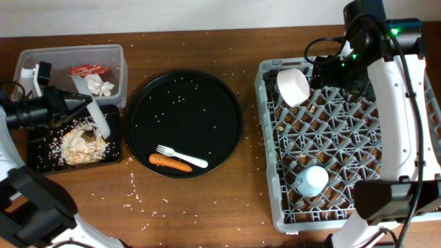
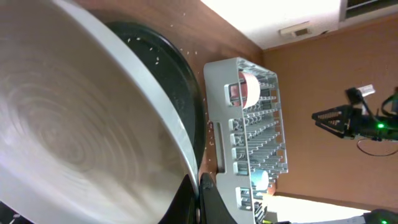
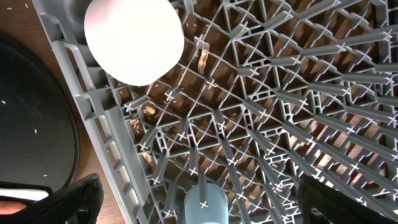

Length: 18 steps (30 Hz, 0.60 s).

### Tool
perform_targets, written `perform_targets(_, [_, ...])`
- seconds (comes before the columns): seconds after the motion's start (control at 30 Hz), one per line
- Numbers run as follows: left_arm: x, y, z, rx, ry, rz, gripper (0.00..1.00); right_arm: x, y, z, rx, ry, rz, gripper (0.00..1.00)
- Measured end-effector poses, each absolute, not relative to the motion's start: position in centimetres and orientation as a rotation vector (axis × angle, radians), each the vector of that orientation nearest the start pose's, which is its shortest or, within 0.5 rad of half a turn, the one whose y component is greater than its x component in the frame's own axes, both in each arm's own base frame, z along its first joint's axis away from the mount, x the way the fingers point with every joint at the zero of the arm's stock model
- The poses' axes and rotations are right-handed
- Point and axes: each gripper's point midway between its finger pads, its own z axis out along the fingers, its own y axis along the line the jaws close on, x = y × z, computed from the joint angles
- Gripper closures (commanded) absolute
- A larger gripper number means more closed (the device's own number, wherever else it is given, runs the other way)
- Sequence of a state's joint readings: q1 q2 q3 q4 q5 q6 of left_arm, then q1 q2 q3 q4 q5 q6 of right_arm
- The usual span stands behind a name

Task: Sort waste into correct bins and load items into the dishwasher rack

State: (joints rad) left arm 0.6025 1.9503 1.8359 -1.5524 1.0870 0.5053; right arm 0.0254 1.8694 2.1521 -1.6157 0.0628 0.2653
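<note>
My left gripper point(image 1: 77, 105) is shut on the rim of the pale grey-green plate point(image 1: 98, 118), held tilted on edge over the flat black tray point(image 1: 41, 160), where beige grain scraps point(image 1: 83, 143) lie in a heap. In the left wrist view the plate point(image 2: 68, 130) fills the left side, pinched between the fingers point(image 2: 199, 190). The clear tub point(image 1: 121, 69) holds the red wrapper point(image 1: 86, 69) and the white tissue point(image 1: 103, 87). The grey rack point(image 1: 275, 179) holds the white bowl point(image 1: 293, 86) and the blue cup point(image 1: 311, 180). My right gripper point(image 3: 199, 199) hangs open and empty above the rack, with the bowl point(image 3: 134, 37) and cup point(image 3: 202, 205) below it.
The round black tray point(image 1: 186, 103) lies mid-table with the white fork point(image 1: 180, 157) and orange carrot point(image 1: 170, 162) at its front. Loose grains are scattered over the wooden table and the round tray. The right arm point(image 1: 396, 103) reaches over the rack's right side.
</note>
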Motion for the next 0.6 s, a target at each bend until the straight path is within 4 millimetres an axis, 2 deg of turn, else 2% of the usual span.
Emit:
perform_targets(0.1, [38.1,7.0,24.2,-0.163,2.309,-1.285,1.0,37.4,-0.1,25.3,0.357,2.875,-0.04,0.01])
perform_targets(0.17, [38.6,5.5,24.6,-0.1,2.312,-1.294,1.0,37.4,-0.1,25.3,0.357,2.876,-0.04,0.02])
perform_targets(0.23, [39.8,2.1,26.0,0.079,2.319,-1.26,1.0,37.4,-0.1,25.3,0.357,2.876,-0.04,0.02])
perform_targets(0.3, [40.8,-0.9,26.1,0.224,2.348,-1.195,1.0,37.4,-0.1,25.3,0.358,2.874,-0.04,0.01])
perform_targets(0.33, [41.3,-2.9,25.8,0.306,2.372,-1.155,1.0,37.4,-0.1,25.3,0.357,2.874,-0.04,0.01])
perform_targets(0.37, [41.6,-6.0,25.2,0.422,2.402,-1.115,1.0,37.5,-0.1,25.3,0.357,2.872,-0.039,0.01])
perform_targets(0.4, [41.6,-7.5,24.9,0.474,2.415,-1.098,1.0,37.5,-0.1,25.3,0.357,2.87,-0.039,0.01])
perform_targets(0.43, [42.0,-10.4,24.2,0.575,2.444,-1.016,1.0,37.6,-0.1,25.4,0.356,2.867,-0.038,0.01])
perform_targets(0.47, [41.9,-11.8,23.8,0.605,2.469,-0.986,1.0,37.6,-0.1,25.4,0.356,2.866,-0.038,0.01])
perform_targets(0.5, [42.1,-13.1,22.5,0.615,2.548,-0.85,1.0,37.7,-0.1,25.4,0.357,2.865,-0.037,0.02])
perform_targets(0.6, [42.1,-15.4,20.0,0.633,2.682,-0.521,1.0,37.7,-0.1,25.4,0.357,2.864,-0.036,0.01])
